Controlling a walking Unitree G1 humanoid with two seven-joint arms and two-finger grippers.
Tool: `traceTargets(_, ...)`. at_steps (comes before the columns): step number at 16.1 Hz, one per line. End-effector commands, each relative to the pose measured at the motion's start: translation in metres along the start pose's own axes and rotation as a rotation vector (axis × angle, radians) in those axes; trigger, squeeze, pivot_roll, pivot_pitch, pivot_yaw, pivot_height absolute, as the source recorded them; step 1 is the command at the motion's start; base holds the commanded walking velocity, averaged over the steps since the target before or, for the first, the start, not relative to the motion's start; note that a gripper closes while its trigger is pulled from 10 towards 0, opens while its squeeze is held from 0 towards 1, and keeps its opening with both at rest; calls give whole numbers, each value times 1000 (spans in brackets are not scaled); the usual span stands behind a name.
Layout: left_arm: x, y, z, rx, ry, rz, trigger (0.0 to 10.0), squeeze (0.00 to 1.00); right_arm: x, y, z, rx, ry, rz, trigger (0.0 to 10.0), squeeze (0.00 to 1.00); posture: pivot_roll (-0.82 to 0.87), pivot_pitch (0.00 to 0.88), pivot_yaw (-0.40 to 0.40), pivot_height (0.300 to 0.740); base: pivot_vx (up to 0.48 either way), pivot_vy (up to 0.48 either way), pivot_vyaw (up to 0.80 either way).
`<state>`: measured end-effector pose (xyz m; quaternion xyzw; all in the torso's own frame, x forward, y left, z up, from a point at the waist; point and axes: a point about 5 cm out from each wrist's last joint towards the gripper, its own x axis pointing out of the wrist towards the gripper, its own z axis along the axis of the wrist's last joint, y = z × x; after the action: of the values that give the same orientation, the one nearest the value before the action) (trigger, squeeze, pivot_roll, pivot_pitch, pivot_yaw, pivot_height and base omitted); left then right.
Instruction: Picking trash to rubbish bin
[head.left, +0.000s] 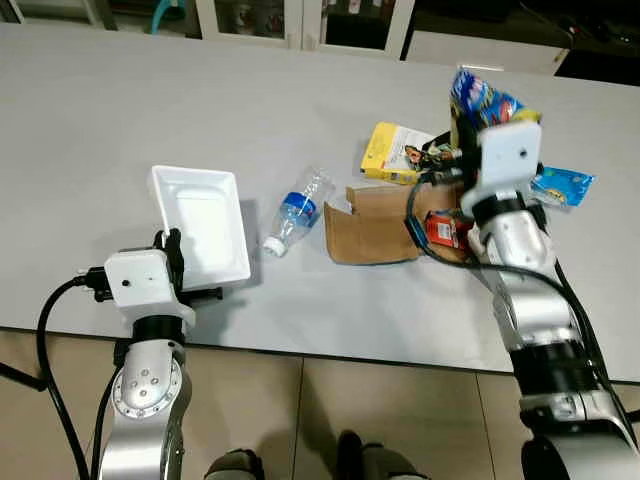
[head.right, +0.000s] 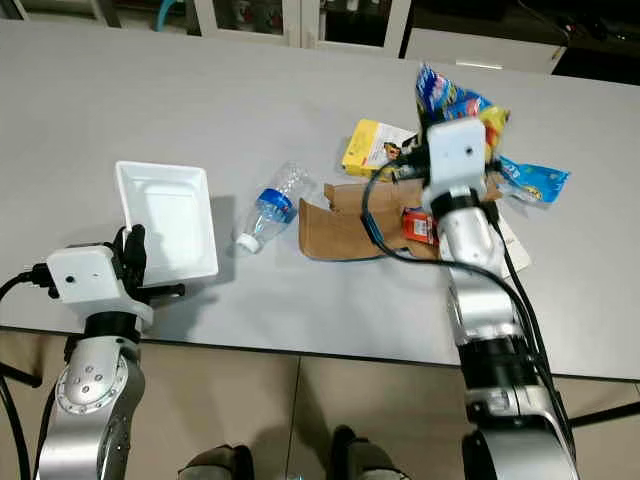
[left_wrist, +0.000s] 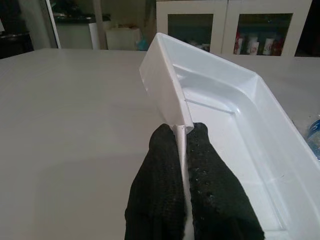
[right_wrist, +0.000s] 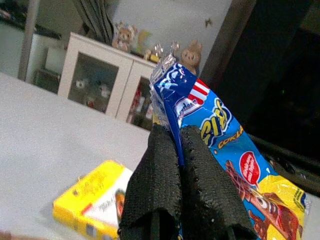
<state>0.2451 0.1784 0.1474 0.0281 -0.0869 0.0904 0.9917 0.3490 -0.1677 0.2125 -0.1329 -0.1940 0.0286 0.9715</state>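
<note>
A white plastic tray (head.left: 203, 222) is held up over the table's front left. My left gripper (left_wrist: 181, 137) is shut on its left rim, the wall pinched between both fingers. My right gripper (right_wrist: 179, 137) is shut on the edge of a blue and yellow snack bag (head.left: 478, 100), held up off the table at the right. Under that arm lie a torn brown cardboard piece (head.left: 372, 225), a yellow box (head.left: 389, 152), a red packet (head.left: 441, 228) and a blue wrapper (head.left: 562, 185). A clear bottle (head.left: 298, 212) with a blue label lies on its side between tray and cardboard.
The grey table (head.left: 150, 110) stretches wide to the back and left. White glass-door cabinets (head.left: 300, 22) stand behind it. The table's front edge (head.left: 350, 352) runs just before my arms, with tiled floor (head.left: 400, 410) below.
</note>
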Motion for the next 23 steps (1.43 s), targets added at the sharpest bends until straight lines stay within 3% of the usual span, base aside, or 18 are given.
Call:
traceTargets(1,-2,-5,-7,2,27,-27,10000,0,-11,-3,-11,23,68,8,4000,0,-32,153,-36,740,0,0,0)
traceTargets(2,-2,-6,-9,-5,37,-37,10000,0,-15,0,-14,44,90,18,5137,0,-32,153,-36,740,0,0,0)
traceTargets(3,-1,-8,-10,-23,48,-56,10000,0,-17,4,-16,67,103,31,8980,0,-32,152,-35,740,0,0,0)
traceTargets(4,-2,-10,-10,-44,55,-83,10000,0,-20,11,-14,95,105,55,10000,0,-30,146,-32,740,0,0,0)
traceTargets(7,-10,-2,-6,12,35,-110,10000,0,-29,28,-12,168,128,110,10000,0,-22,136,-32,740,0,0,0)
traceTargets(11,-21,11,-8,79,43,-105,10000,0,-48,25,-10,195,163,121,10000,0,-34,135,-33,740,0,0,0)
traceTargets(14,-20,7,-8,89,39,-117,10000,0,-51,25,-11,205,190,116,10000,0,-41,134,-31,740,0,0,-142)
traceTargets(23,-17,2,-7,77,45,-102,10000,0,-52,27,-9,200,214,130,10000,0,-49,134,-41,740,0,0,-800)
